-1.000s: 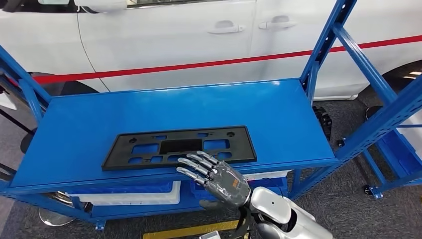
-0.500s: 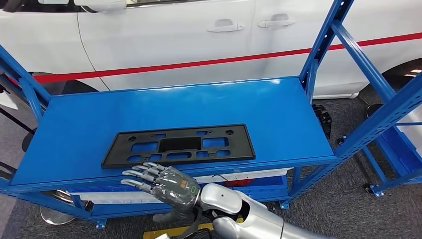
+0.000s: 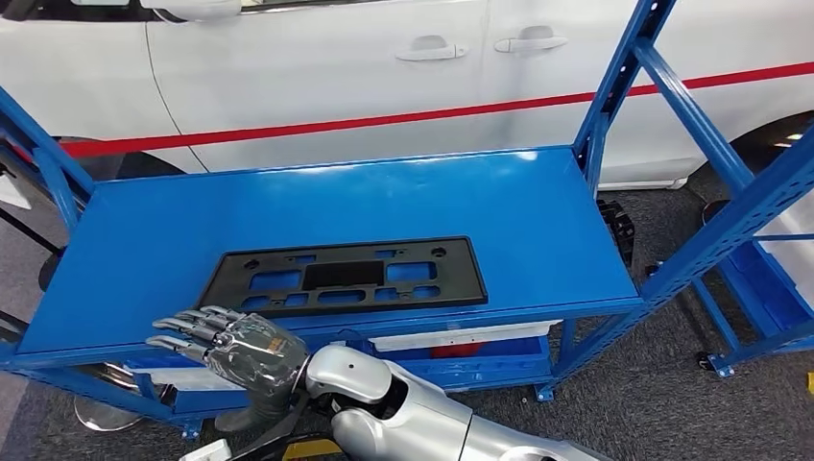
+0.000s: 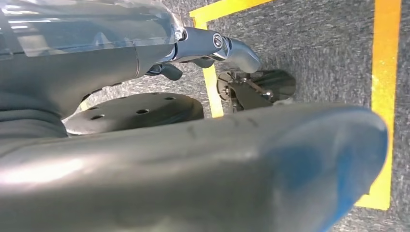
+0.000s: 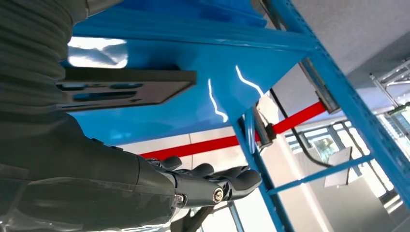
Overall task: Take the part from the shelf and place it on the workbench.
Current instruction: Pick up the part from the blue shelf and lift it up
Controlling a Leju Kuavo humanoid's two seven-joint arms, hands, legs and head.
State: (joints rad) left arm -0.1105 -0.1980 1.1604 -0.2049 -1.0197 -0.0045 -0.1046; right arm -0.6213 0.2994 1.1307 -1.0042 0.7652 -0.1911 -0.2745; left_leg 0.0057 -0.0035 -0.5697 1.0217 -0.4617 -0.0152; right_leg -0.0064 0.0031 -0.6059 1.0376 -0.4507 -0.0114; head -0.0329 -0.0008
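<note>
The part is a flat black plate with several cut-outs (image 3: 346, 276), lying near the front edge of the blue shelf top (image 3: 336, 192). My right arm reaches across from the lower right. Its hand (image 3: 226, 346) hovers at the shelf's front edge, just below and left of the part's left corner, with fingers spread and nothing in them. The right wrist view shows the part (image 5: 125, 87) flat on the shelf, with the hand's dark fingers (image 5: 208, 183) apart from it. My left hand (image 4: 208, 43) hangs over the floor, fingers stretched out and holding nothing.
A white car with a red belt strung in front of it stands close behind the shelf. Blue uprights (image 3: 614, 86) rise at the shelf's right end, and another blue rack (image 3: 758, 288) stands further right. White bins (image 3: 461, 336) sit on the lower level. Yellow tape (image 4: 387, 96) marks the grey floor.
My right hand has swept left along the shelf's front edge, from over the part's front rim to beyond its left corner. The part has not moved.
</note>
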